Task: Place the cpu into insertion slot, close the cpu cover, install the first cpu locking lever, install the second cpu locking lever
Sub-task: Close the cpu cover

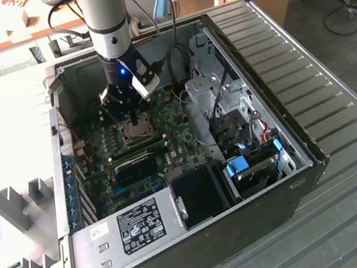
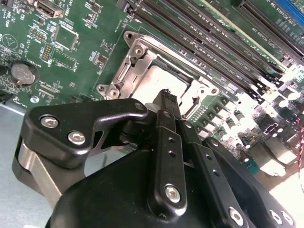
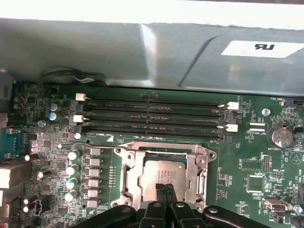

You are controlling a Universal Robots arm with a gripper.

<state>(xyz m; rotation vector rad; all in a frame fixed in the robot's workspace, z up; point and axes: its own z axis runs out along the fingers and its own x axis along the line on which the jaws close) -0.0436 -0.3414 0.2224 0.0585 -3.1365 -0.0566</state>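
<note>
Gripper (image 1: 131,114) of a robot arm is reaching down into an open computer case (image 1: 263,195) and is hovering just over the insertion slot (image 1: 139,132) on the green motherboard (image 1: 180,137). In both wrist views its two black fingers are pressing together with nothing visible between them, and their tips are pointing at the middle of the socket. The cpu (image 3: 164,172) is sitting in the slot, its silvery top showing through the window of the cpu cover (image 3: 161,151). The cover is lying flat around the chip, so the first two steps are looking done. A thin metal lever (image 3: 90,147) is stretching out beside the socket, along the nearest of the long memory slots (image 3: 152,118). Whether it is latched cannot be told, so the two locking levers are probably what is left. Besides the board, the case is holding a grey power supply (image 1: 133,233) at one end and a drive bay with blue tabs (image 1: 251,163) beside it.
</note>
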